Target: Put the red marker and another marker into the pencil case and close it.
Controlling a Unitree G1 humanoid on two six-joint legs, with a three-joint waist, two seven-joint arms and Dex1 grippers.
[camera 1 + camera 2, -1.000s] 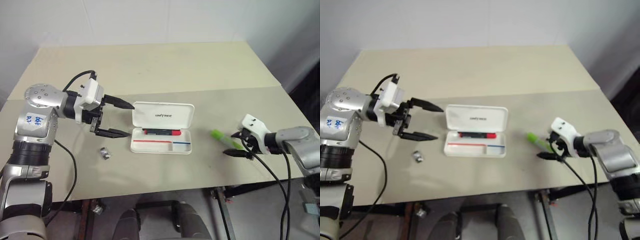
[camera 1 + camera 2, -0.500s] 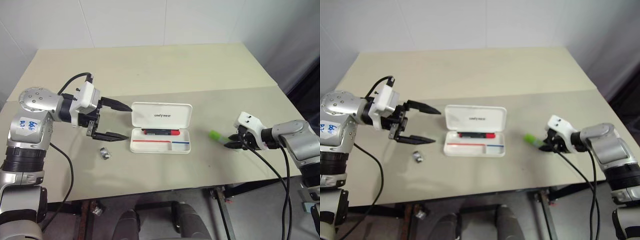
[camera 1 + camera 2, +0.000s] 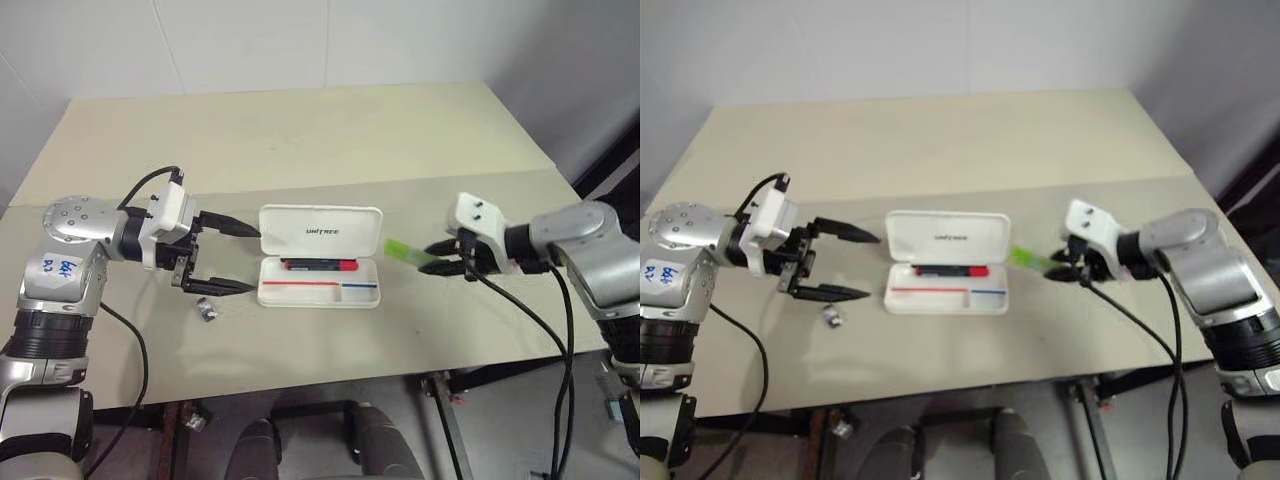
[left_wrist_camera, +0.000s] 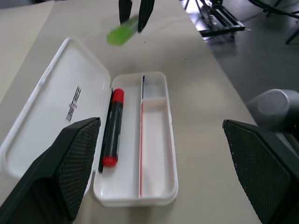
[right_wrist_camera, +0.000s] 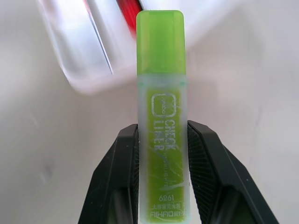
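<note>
The right gripper [image 3: 441, 257] is pinching a chunky light green highlighter [image 5: 161, 116] between its two black ribbed fingers [image 5: 120, 177], holding it clear of the matte beige table [image 3: 330, 140] just off the right end of the pencil case [image 3: 322, 257]. The highlighter's translucent frosted barrel is showing printed lettering, and its solid green squared cap is pointing toward the case. The case, a flat white rounded-rectangle of smooth plastic, is lying open near the middle of the table toward its front edge, the lid tilted back. The slim red marker [image 4: 112, 129] with its black barrel section is lying in the tray's compartment nearest the hinge. The left gripper [image 3: 236, 259] is hovering beside the case's left end with its tapered fingers spread wide around nothing. A small crumpled metallic scrap [image 3: 209, 309] is lying near the front edge.
</note>
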